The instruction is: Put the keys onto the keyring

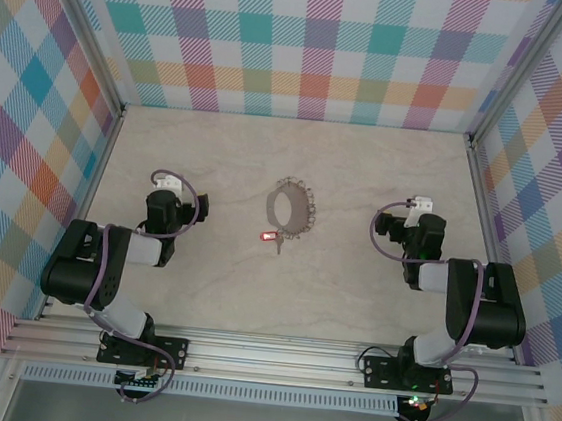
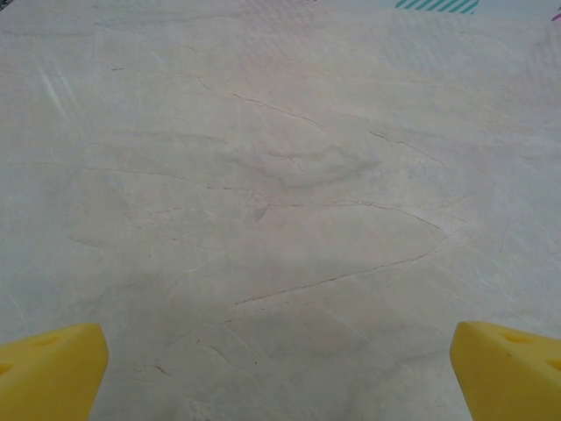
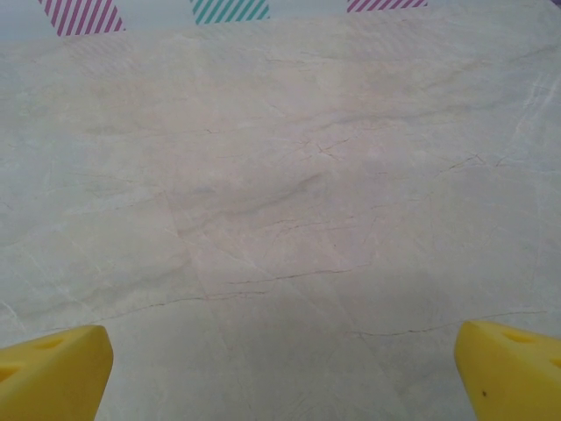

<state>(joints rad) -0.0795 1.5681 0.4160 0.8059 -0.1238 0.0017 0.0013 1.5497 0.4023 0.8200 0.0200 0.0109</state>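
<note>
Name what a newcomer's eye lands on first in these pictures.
The bright plaid walls around the pale table strike first. Near the table's middle lies a silver keyring, with a small red-headed key close by its near rim. The left gripper and right gripper hang open over bare tabletop, one to each side.

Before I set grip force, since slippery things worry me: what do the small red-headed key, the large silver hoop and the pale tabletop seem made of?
Small red-headed key: bright red head, likely plastic; grey shank, probably metal, too small to be sure. Large silver hoop: thin metal by its grey sheen, rim strung with small loops. Pale tabletop: smooth veined marble look, possibly laminate.
</note>
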